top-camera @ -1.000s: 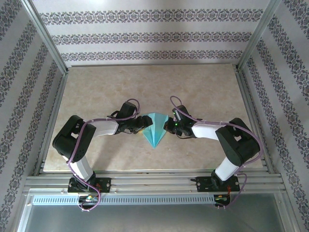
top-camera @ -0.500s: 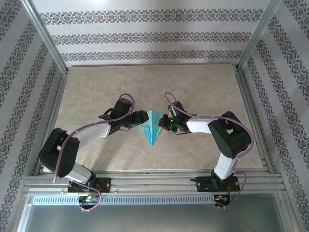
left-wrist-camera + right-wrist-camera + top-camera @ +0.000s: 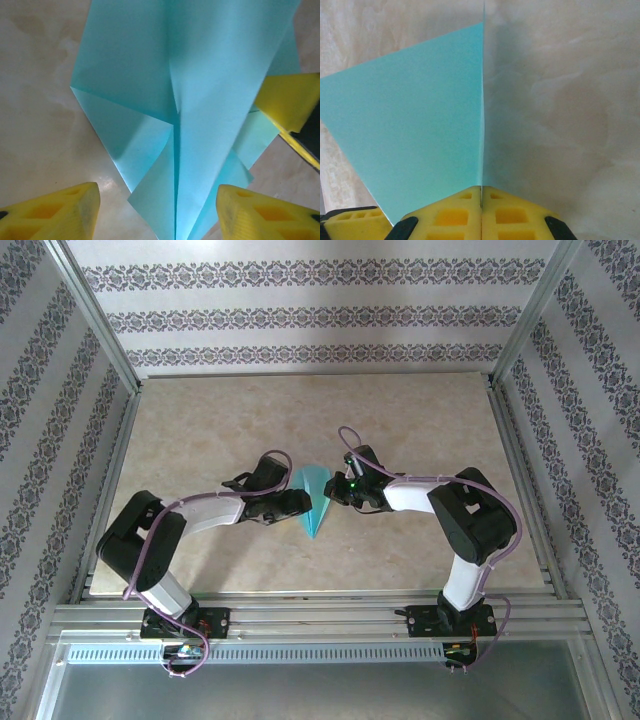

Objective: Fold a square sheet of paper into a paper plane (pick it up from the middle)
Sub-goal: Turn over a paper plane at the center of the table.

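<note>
Paper plane [image 3: 420, 115] inside right claw [image 3: 481, 196]

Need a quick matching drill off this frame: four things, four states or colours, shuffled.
1. left arm
2. right arm
3. paper
4. table

A. beige, marbled
B. jaws shut on the paper
C. turquoise, folded to a point
D. jaws open, paper between them

Pairs: 1-D, 2-B, 3-C, 4-A
</note>
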